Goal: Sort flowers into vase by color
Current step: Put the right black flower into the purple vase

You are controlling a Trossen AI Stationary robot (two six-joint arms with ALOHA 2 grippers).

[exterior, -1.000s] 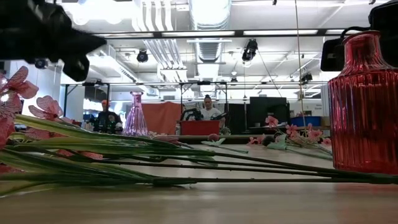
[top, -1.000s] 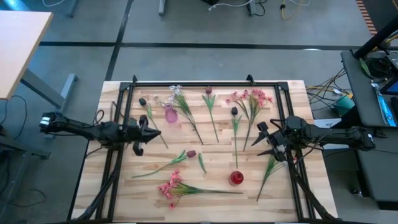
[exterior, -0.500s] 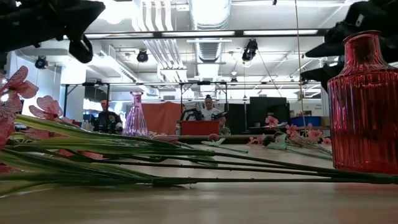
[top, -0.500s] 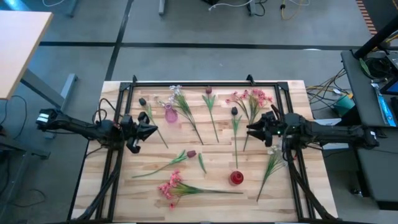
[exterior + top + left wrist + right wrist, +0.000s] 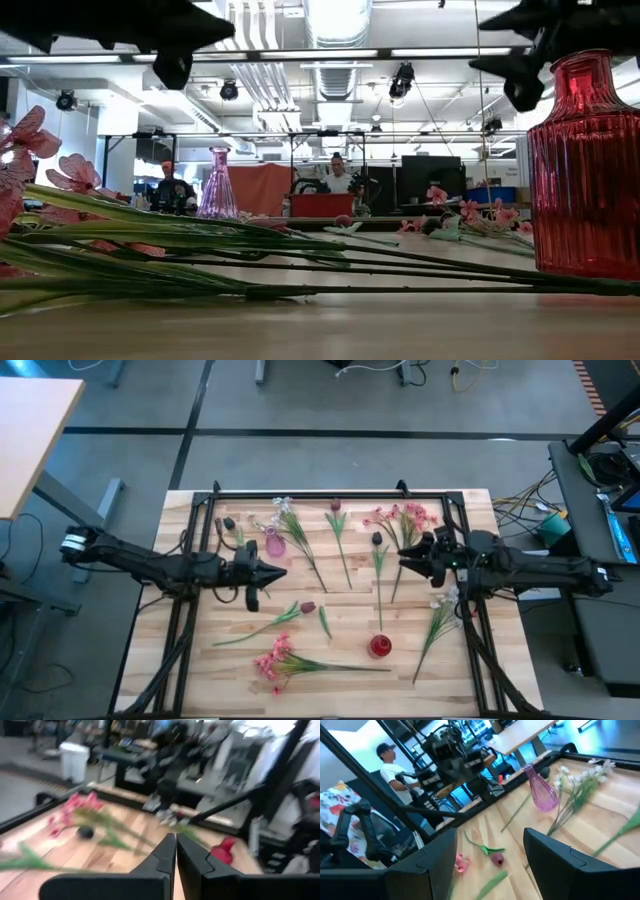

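Flowers lie flat on the wooden table (image 5: pixel 460 660). Maroon tulips (image 5: pixel 377 540) (image 5: pixel 335 507) (image 5: pixel 307 606) lie mid-table. One pink spray (image 5: pixel 402 516) lies at the far right and another (image 5: pixel 272 660) near the front edge. A whitish spray (image 5: pixel 285 510) lies beside the pink vase (image 5: pixel 272 543). The red vase (image 5: pixel 379 646) stands upright near the front. My left gripper (image 5: pixel 272 573) (image 5: pixel 176 852) is shut and hovers in front of the pink vase. My right gripper (image 5: pixel 405 558) (image 5: pixel 490 865) is open and hovers over the stems below the far pink spray.
A loose green leaf (image 5: pixel 325 622) lies mid-table, and a green sprig with pale blooms (image 5: pixel 437 622) by the right rail. A black frame (image 5: pixel 300 491) borders the table. People sit at desks beyond the far edge (image 5: pixel 335 175). Bare wood shows between the front spray and the left rail.
My left gripper has moved toward the table's right, to in front of the pink vase, staying shut. My right gripper has moved toward the far edge and a little left, turning from pointing downward to pointing left. No flower or vase has moved.
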